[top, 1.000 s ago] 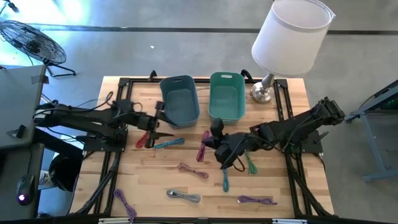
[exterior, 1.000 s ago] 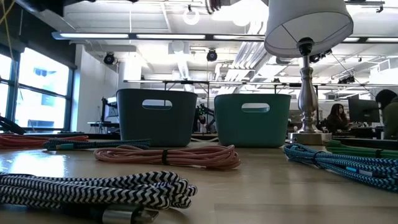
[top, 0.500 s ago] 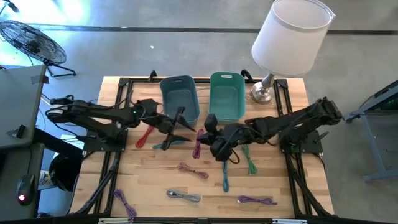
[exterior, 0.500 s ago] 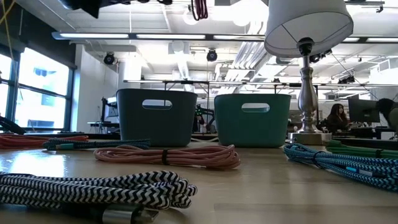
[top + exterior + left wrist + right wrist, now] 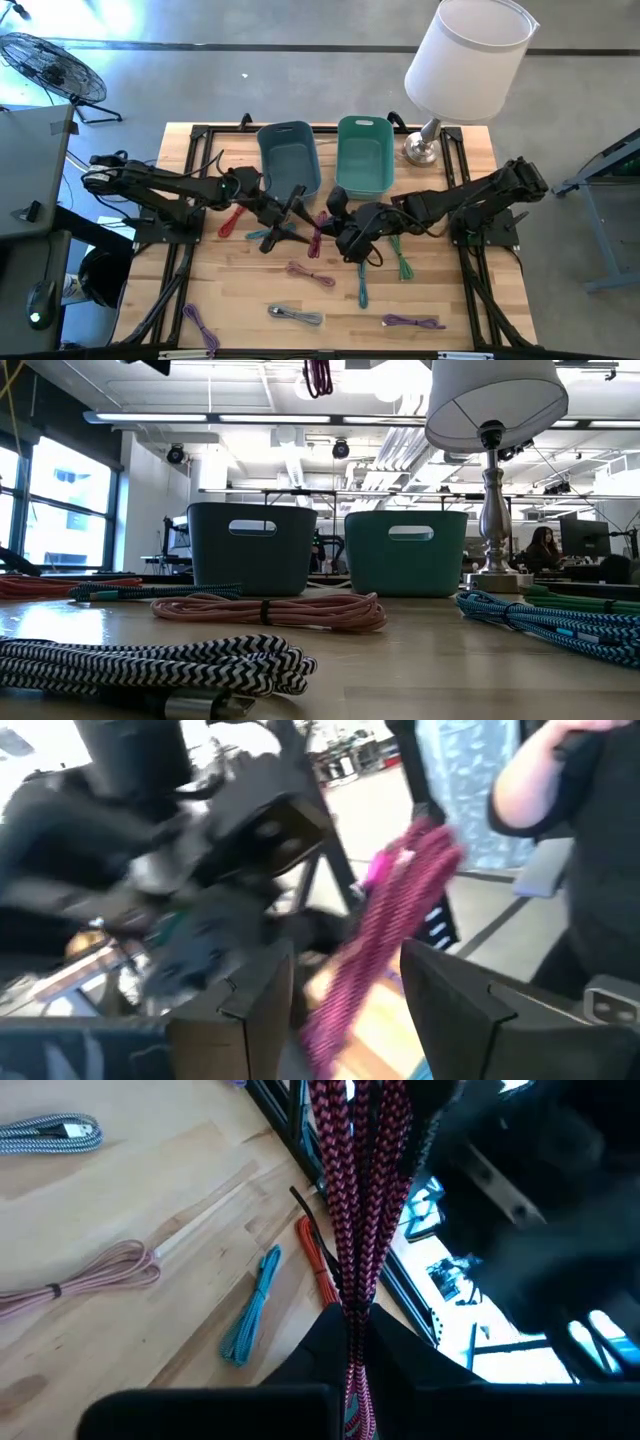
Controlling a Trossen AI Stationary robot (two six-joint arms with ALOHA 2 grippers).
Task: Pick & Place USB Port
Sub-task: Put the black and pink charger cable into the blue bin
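Note:
The magenta-and-black braided cable bundle (image 5: 319,228) is up in the air over the table's middle, in front of the two bins. Its looped end (image 5: 318,376) shows at the top of the low view. My right gripper (image 5: 337,214) is shut on it. My left gripper (image 5: 292,214) has reached in from the left and is open. In the left wrist view its fingers (image 5: 258,1010) stand on either side of the bundle (image 5: 390,920). Whether they touch it, I cannot tell. My right gripper pinches the magenta bundle between its two fingers partway along, coming from the table's right. All the strands run together into the gap, and the rest of the bundle (image 5: 356,1170) sticks out on both sides of the fingers. The bundle is lifted clear of the table.
A blue-grey bin (image 5: 290,160) and a teal bin (image 5: 365,155) stand at the far side, with a lamp (image 5: 425,148) to their right. Loose cables lie about: red (image 5: 232,218), blue (image 5: 266,236), pink (image 5: 310,272), teal (image 5: 362,290), green (image 5: 401,262), grey (image 5: 296,316), purple (image 5: 412,322).
My left gripper has swung from the table's left toward the middle, up to the held bundle. My right gripper has carried the magenta bundle, held off the table throughout, a little toward the left and far side. In the low view the hanging loop has shifted left.

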